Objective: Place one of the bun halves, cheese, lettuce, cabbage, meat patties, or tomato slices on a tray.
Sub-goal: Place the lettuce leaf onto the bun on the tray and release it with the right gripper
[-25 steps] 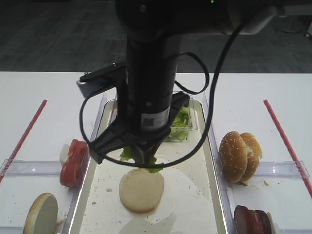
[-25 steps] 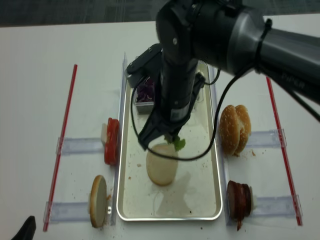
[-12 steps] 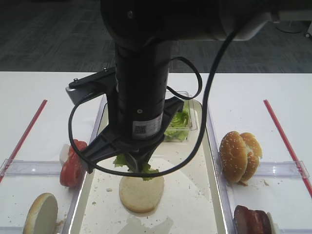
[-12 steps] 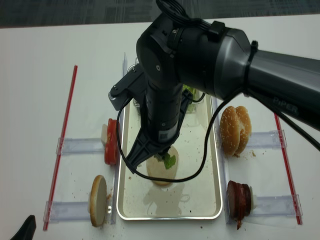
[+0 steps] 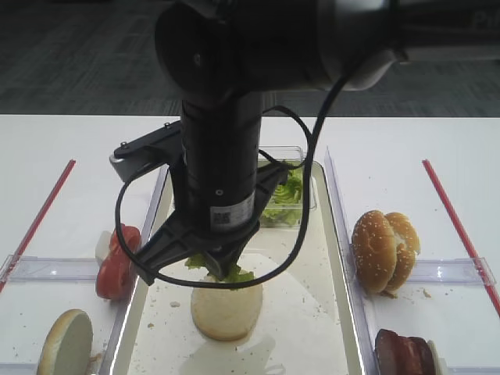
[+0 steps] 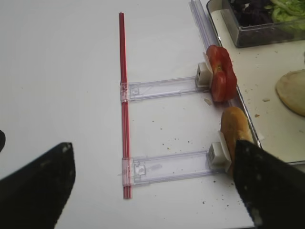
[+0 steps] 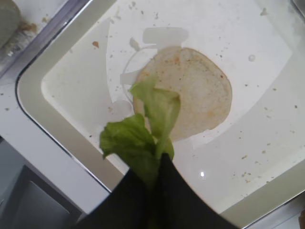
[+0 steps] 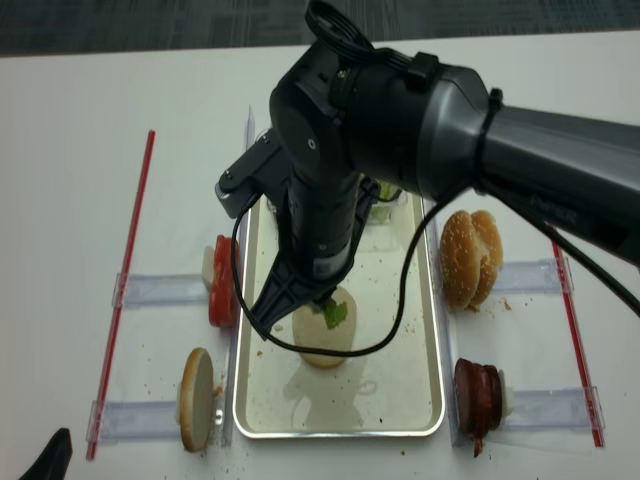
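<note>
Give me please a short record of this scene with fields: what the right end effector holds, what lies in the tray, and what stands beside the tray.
right end effector: shut on the lettuce leaf, held over the bun half
left end effector: open, holding nothing, over the bare table
tray: one bun half lying cut face up; a clear tub of lettuce at the far end
left of tray: tomato slices, another bun half on edge
right of tray: sesame buns, meat patties

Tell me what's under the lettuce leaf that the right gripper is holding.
Below the lettuce leaf, pinched in the right gripper, lies a bun half, cut face up, on the tray. The leaf hides part of the bun's far edge.
</note>
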`<action>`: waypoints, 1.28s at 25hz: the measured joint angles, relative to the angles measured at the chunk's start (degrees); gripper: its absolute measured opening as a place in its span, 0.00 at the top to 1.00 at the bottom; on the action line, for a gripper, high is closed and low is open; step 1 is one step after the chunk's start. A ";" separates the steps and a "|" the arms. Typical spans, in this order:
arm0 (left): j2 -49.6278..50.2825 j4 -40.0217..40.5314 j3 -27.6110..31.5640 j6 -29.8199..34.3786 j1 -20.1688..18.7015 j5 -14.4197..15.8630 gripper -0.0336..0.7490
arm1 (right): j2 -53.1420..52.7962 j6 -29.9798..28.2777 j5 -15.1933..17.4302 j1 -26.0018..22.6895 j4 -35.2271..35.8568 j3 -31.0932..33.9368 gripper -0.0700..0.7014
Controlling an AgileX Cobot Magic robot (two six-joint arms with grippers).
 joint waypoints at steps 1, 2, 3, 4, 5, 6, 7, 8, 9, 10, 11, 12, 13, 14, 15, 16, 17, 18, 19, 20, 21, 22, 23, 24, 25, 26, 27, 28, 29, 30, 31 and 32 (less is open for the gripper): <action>0.00 0.00 0.00 0.00 0.00 0.00 0.17 | 0.67 0.00 -0.08 0.00 -0.39 0.00 0.83; 0.00 0.00 0.00 0.00 0.00 0.00 0.17 | 1.19 0.00 -0.24 0.00 -0.75 0.00 0.83; 0.00 0.00 0.00 0.00 0.00 0.00 0.17 | 1.82 0.00 -0.22 -0.10 -1.02 0.00 0.83; 0.00 0.00 0.00 0.00 0.00 0.00 0.17 | 2.32 0.00 -0.36 -0.11 -1.04 0.00 0.83; 0.00 0.00 0.00 0.00 0.00 0.00 0.17 | 2.95 0.00 -0.69 -0.34 -1.39 0.00 0.83; 0.00 0.00 0.00 0.00 0.00 0.00 0.17 | 3.44 0.00 -1.21 -0.35 -1.64 0.00 0.83; 0.00 0.00 0.00 0.00 0.00 0.00 0.17 | 3.95 0.00 -1.79 -0.43 -2.04 0.00 0.83; 0.00 0.00 0.00 0.00 0.00 0.00 0.17 | 4.42 0.00 -2.54 -0.43 -2.43 0.00 0.83; 0.00 0.00 0.00 0.00 0.00 0.00 0.17 | 4.85 0.00 -3.19 -0.53 -2.68 0.00 0.83; 0.00 0.00 0.00 0.00 0.00 0.00 0.17 | 5.17 0.00 -3.48 -0.47 -2.90 0.00 0.83; 0.00 0.00 0.00 0.00 0.00 0.00 0.17 | 5.59 0.00 -3.63 -0.47 -3.04 0.00 0.83; 0.00 0.00 0.00 0.00 0.00 0.00 0.17 | 5.87 0.03 -3.73 -0.47 -3.15 0.00 0.83; 0.00 0.00 0.00 0.00 0.00 0.00 0.17 | 6.28 0.03 -3.73 -0.47 -3.40 0.00 0.83; 0.00 0.00 0.00 0.00 0.00 0.00 0.17 | 6.68 0.03 -3.73 -0.47 -3.67 0.00 0.83; 0.00 0.00 0.00 0.00 0.00 0.00 0.17 | 6.96 0.03 -3.73 -0.47 -4.00 0.00 0.83; 0.00 0.00 0.00 0.00 0.00 0.00 0.17 | 7.36 0.03 -3.73 -0.47 -4.25 0.00 0.83; 0.00 0.00 0.00 0.00 0.00 0.00 0.17 | 7.67 0.12 -3.73 -0.47 -4.38 0.00 0.83; 0.00 0.00 0.00 0.00 0.00 0.00 0.17 | 8.06 0.12 -3.73 -0.47 -4.38 0.00 0.83; 0.00 0.00 0.00 0.00 0.00 0.00 0.17 | 8.44 0.12 -3.73 -0.47 -4.47 0.00 0.83; 0.00 0.00 0.00 0.00 0.00 0.00 0.17 | 8.72 0.12 -3.73 -0.47 -4.47 0.00 0.83; 0.00 0.00 0.00 0.00 0.00 0.00 0.17 | 9.00 0.12 -3.73 -0.47 -4.47 0.00 0.83; 0.00 0.00 0.00 0.00 0.00 0.00 0.17 | 9.30 0.12 -3.73 -0.47 -4.47 0.00 0.83; 0.00 0.00 0.00 0.00 0.00 0.00 0.17 | 9.68 0.12 -3.73 -0.47 -4.47 0.00 0.83; 0.00 0.00 0.00 0.00 0.00 0.00 0.17 | 9.72 0.12 -3.73 -0.47 -4.35 0.00 0.83; 0.00 0.00 0.00 0.00 0.00 0.00 0.17 | 9.87 0.12 -3.73 -0.47 -4.35 0.00 0.83; 0.00 0.00 0.00 0.00 0.00 0.00 0.17 | 9.87 0.12 -3.62 -0.47 -4.24 0.00 0.83; 0.00 0.00 0.00 0.00 0.00 0.00 0.17 | 9.87 0.12 -3.62 -0.47 -4.24 0.00 0.83; 0.00 0.00 0.00 0.00 0.00 0.00 0.17 | 9.87 0.12 -3.62 -0.47 -4.24 0.00 0.83; 0.00 0.00 0.00 0.00 0.00 0.00 0.17 | 9.87 0.12 -3.62 -0.47 -4.24 0.00 0.83; 0.00 0.00 0.00 0.00 0.00 0.00 0.17 | 9.87 0.12 -3.62 -0.47 -4.24 0.00 0.83; 0.00 0.00 0.00 0.00 0.00 0.00 0.17 | 9.87 0.12 -3.62 -0.47 -4.24 0.00 0.83; 0.00 0.00 0.00 0.00 0.00 0.00 0.17 | 9.87 0.12 -3.62 -0.47 -4.24 0.00 0.83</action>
